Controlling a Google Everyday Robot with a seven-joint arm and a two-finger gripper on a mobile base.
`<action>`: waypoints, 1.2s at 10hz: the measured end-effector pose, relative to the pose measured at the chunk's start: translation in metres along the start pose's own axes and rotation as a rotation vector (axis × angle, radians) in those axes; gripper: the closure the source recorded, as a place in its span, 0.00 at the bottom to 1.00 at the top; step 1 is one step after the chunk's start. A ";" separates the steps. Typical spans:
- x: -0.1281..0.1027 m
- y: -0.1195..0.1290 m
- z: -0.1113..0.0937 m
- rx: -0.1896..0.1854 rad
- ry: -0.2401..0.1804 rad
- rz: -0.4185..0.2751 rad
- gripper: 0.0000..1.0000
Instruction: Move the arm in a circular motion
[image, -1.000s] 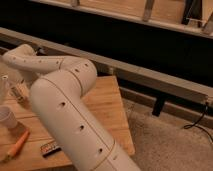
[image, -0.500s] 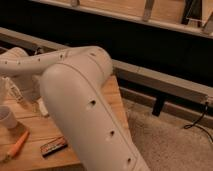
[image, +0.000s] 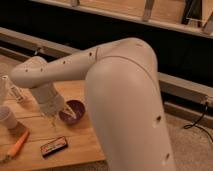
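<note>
While the gripper (image: 54, 113) is hung beneath the arm (image: 122, 95), its state indiscernible, the purple bowl (image: 78, 106) just beside it could be struck if the circle is swept lower.

Wooden table (image: 76, 136) on speckled grey floor (image: 192, 145), dark wall (image: 75, 30) and pale ledge (image: 182, 86) behind, dim warm light.
</note>
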 end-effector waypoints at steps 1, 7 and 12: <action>0.013 -0.014 0.007 -0.011 0.002 0.068 0.35; 0.057 -0.129 0.027 -0.054 -0.079 0.471 0.35; 0.039 -0.228 0.016 -0.045 -0.173 0.661 0.35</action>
